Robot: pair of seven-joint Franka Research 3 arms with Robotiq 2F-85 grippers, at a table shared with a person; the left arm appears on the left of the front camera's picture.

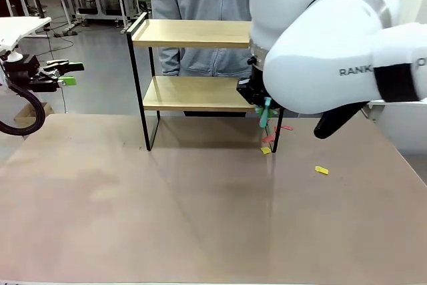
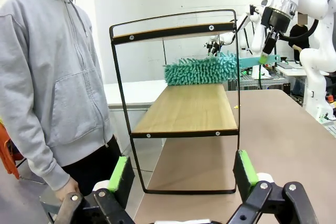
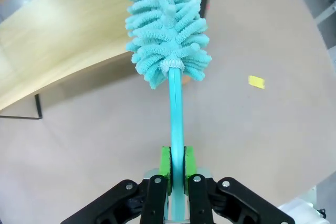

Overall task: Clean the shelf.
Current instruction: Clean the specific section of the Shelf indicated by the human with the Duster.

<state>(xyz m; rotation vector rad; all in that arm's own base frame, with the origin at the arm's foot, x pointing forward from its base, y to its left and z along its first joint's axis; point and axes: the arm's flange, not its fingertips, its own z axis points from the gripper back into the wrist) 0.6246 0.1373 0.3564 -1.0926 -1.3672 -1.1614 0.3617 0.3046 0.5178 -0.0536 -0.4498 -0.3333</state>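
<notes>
I have the shelf (image 1: 193, 65) standing toward the far edge of the table (image 1: 200, 225), just in front of a person (image 2: 47, 77) in a grey hoodie. Its thin black legs are planted on the surface, and a broad stretch of tabletop lies between it and my side. My right arm reaches across in front of its right end, where the right gripper (image 3: 176, 169) is pressed together on the flat handle of a teal duster (image 3: 168, 40). The duster's head sits in the gap between the two boards at that end of the lower tier, but I cannot tell whether it touches the wood. My left gripper (image 2: 182, 171) hangs off the table's left side, spread wide and holding nothing. It looks along the shelf from its open left end with free room around it. The tabletop is a matte brownish sheet. Two small yellow scraps (image 1: 321, 170) and some reddish scraps (image 1: 285, 127) lie on it near the shelf's right front leg. The boards are pale, smooth wood screwed into a slim black metal frame with raised rails at the ends. The duster head is shaggy, made of thick soft fingers. Behind the person the room shows a grey floor and white workbenches.
</notes>
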